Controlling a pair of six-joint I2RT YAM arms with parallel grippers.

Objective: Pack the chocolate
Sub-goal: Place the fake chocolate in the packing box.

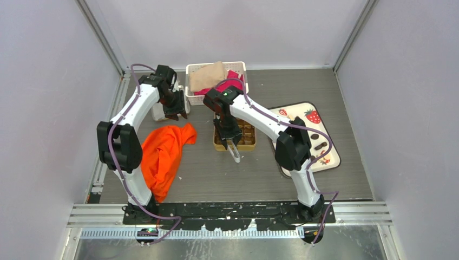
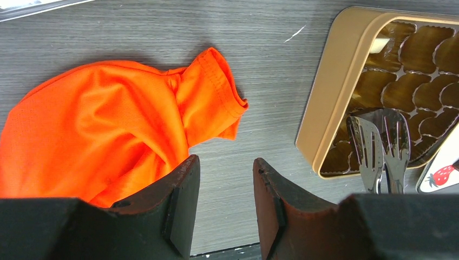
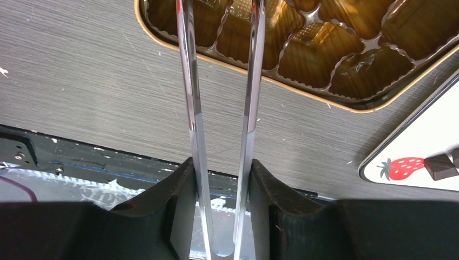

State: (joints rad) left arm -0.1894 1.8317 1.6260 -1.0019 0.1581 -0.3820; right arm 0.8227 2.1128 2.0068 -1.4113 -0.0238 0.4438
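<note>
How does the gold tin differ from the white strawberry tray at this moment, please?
The gold tin has a raised wall and brown moulded compartments; the white tray is flat, printed with red strawberries. The tin's compartments look mostly empty, while the tray carries dark chocolate pieces. The tin lies mid-table; the tray lies to its right, partly behind the right arm. Both rest flat on the table.

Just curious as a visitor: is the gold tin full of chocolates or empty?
Mostly empty: in the gold tin, the visible brown cups hold nothing; one corner cup shows something pale that I cannot identify.
</note>
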